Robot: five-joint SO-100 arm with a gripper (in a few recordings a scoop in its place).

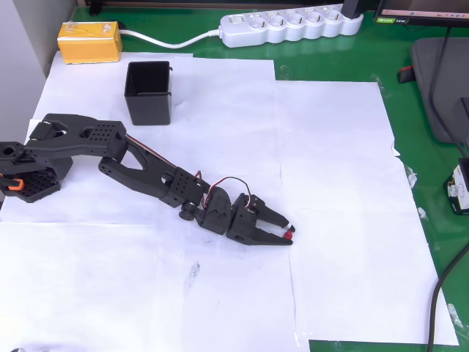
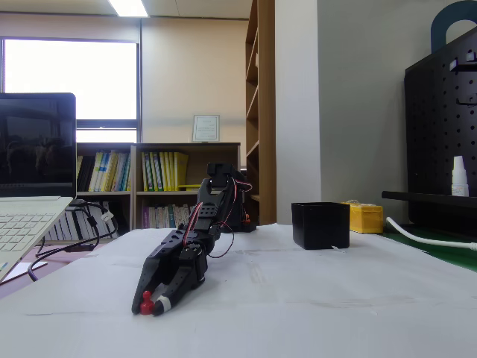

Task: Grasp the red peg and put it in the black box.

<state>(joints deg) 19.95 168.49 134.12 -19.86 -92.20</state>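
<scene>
Black SO-100 arm stretched low across white paper sheets (image 1: 344, 183), running from left edge toward centre of the overhead view. Gripper (image 1: 288, 233) sits just right of centre, lower half of frame, tips down at the paper. Jaws pinched on the red peg (image 1: 290, 229), a tiny red nub between the fingertips. In the fixed view the gripper (image 2: 151, 302) is lower left, tips on or just above the paper, red peg (image 2: 147, 303) seen at the tips. Black box (image 1: 149, 92) stands upright, upper left of overhead view, well apart from gripper; in the fixed view it is right of centre (image 2: 320, 224). Yellow block (image 1: 90, 41) top left, beyond the box. White power strip (image 1: 289, 26) along top edge on green mat (image 1: 429, 183). Laptop (image 2: 30, 194) at left edge of fixed view.
</scene>
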